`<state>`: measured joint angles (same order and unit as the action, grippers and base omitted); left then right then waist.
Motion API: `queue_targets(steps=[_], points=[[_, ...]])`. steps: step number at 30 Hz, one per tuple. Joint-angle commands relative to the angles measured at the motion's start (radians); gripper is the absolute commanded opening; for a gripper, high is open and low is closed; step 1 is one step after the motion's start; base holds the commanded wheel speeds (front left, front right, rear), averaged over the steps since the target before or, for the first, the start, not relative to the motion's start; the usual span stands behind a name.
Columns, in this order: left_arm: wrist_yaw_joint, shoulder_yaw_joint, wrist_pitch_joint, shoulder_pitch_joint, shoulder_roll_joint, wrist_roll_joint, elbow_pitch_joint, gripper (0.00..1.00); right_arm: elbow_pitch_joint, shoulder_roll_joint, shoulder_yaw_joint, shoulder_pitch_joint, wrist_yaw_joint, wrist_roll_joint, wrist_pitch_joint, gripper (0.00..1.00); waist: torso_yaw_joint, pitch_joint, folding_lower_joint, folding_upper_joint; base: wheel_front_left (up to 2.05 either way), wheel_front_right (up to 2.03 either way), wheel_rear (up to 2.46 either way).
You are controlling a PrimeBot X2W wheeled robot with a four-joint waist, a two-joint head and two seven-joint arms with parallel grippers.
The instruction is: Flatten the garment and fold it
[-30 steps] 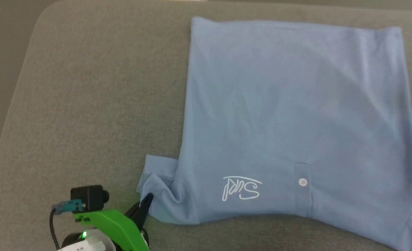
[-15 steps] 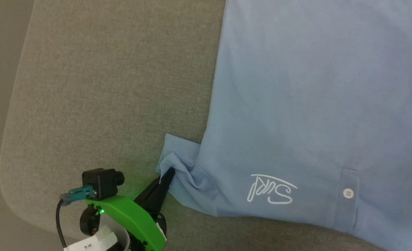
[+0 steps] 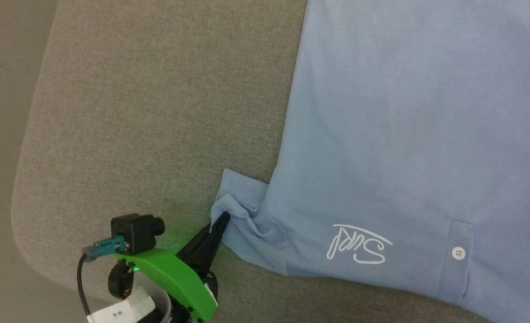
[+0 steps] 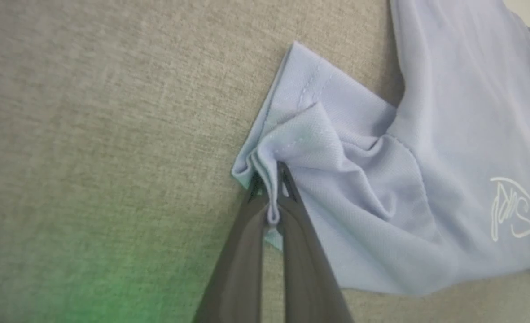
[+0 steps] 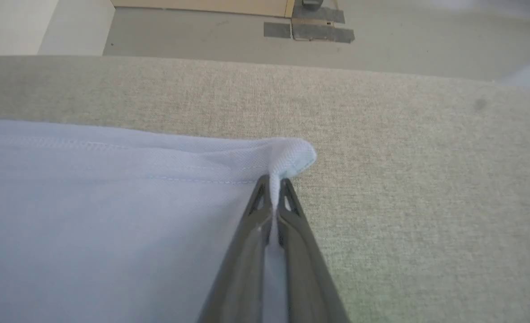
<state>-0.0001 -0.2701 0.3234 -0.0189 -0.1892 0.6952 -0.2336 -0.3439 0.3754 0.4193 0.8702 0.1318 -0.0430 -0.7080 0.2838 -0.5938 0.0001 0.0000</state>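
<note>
The garment (image 3: 404,134) is a light blue shirt with a white script logo (image 3: 359,244) and a small white button (image 3: 458,253), spread on the grey-green table. At its near left, the short sleeve (image 3: 242,211) is bunched up. My left gripper (image 3: 222,220) is shut on that sleeve's hem; the left wrist view shows the fabric (image 4: 291,148) pinched between the two dark fingers of the left gripper (image 4: 271,179). In the right wrist view my right gripper (image 5: 273,184) is shut on a hemmed corner of the garment (image 5: 287,159), which puckers at the fingertips.
The table's rounded near-left corner (image 3: 27,224) lies close to my left arm, with floor beyond it. Bare grey cloth surface (image 3: 157,112) stretches left of the shirt. Past the table's far edge in the right wrist view lies floor with dark patches (image 5: 318,27).
The head camera has swung left and closer, so the shirt fills the right of the picture. The left gripper keeps its hold on the sleeve.
</note>
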Motion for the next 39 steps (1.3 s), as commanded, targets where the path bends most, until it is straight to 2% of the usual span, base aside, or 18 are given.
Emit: queue_targets(steps=[1,4,8,13,16,21,27,31,32,33,34,39], points=[[0.032,0.029,0.007,-0.001,-0.024,-0.011,0.054,0.00,0.001,0.021,-0.022,-0.048,-0.001,0.026,0.061,0.00,-0.052,0.093,-0.0001,0.0000,0.00,0.00,0.00],[0.041,0.039,0.013,-0.029,-0.036,-0.008,0.057,0.00,0.019,0.074,-0.095,-0.174,-0.001,0.091,0.196,0.00,-0.090,0.169,-0.0001,0.0000,0.00,0.00,0.00],[0.058,0.055,0.022,-0.075,-0.056,-0.005,0.053,0.00,0.085,0.148,-0.192,-0.349,-0.001,0.170,0.312,0.00,-0.150,0.258,-0.0001,0.0000,0.00,0.00,0.00],[0.076,0.066,0.033,-0.125,-0.069,0.002,0.039,0.00,0.190,0.197,-0.198,-0.558,-0.001,0.228,0.402,0.00,-0.217,0.329,-0.0001,0.0000,0.00,0.00,0.00],[0.084,0.069,0.037,-0.149,-0.071,0.008,0.027,0.00,0.229,0.166,-0.139,-0.683,-0.001,0.244,0.415,0.00,-0.254,0.359,-0.0001,0.0000,0.00,0.00,0.00],[0.099,0.076,0.045,-0.176,-0.079,0.010,0.012,0.00,0.238,0.071,-0.073,-0.848,-0.001,0.261,0.341,0.00,-0.301,0.388,-0.0001,0.0000,0.00,0.00,0.00],[0.108,0.076,0.054,-0.187,-0.084,0.012,-0.005,0.00,0.191,-0.042,-0.035,-0.926,-0.001,0.305,0.202,0.00,-0.328,0.397,-0.0001,0.0000,0.00,0.00,0.00],[0.112,0.072,0.062,-0.185,-0.088,0.010,-0.012,0.00,0.144,-0.076,-0.040,-0.937,-0.001,0.338,0.100,0.00,-0.331,0.396,-0.0001,0.0000,0.00,0.00,0.00],[0.112,0.071,0.064,-0.185,-0.089,0.009,-0.013,0.00,0.142,-0.076,-0.042,-0.935,-0.001,0.340,0.084,0.06,-0.331,0.395,-0.0001,0.0000,0.00,0.00,0.00],[0.113,0.070,0.066,-0.184,-0.090,0.009,-0.015,0.00,0.148,-0.072,-0.046,-0.929,-0.001,0.340,0.073,0.69,-0.330,0.394,-0.0001,0.0000,0.00,0.00,0.00],[0.113,0.070,0.067,-0.184,-0.091,0.009,-0.016,0.00,0.155,-0.069,-0.046,-0.923,-0.001,0.338,0.073,1.00,-0.329,0.392,-0.0001,0.0000,0.00,0.00,0.00],[0.112,0.070,0.069,-0.176,-0.087,0.021,-0.030,0.00,0.224,-0.020,-0.107,-0.825,-0.001,0.311,0.163,1.00,-0.325,0.374,-0.0001,0.0000,0.00,0.00,0.00]])
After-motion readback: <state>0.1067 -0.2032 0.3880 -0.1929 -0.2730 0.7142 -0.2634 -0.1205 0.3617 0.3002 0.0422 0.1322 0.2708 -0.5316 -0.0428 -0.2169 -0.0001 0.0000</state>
